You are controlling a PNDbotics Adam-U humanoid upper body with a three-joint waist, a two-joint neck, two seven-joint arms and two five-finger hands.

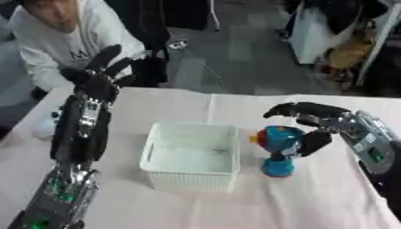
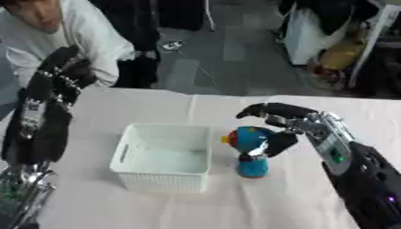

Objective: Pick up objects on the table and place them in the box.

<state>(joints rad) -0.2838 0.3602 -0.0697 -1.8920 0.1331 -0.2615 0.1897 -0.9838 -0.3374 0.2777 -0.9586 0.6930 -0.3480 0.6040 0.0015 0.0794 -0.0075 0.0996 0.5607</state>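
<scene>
Standing upright on the pale cloth-covered table (image 1: 329,197), the little blue toy drill (image 1: 279,150) with a red and yellow tip sits just right of the box (image 1: 192,156), a white plastic basket with a woven-looking wall and slot handles. The right robot hand (image 1: 317,120) has its black fingers curled over the toy's body, thumb at its side. The left robot hand (image 1: 98,76) is raised at the far left, fingers straight, holding nothing.
</scene>
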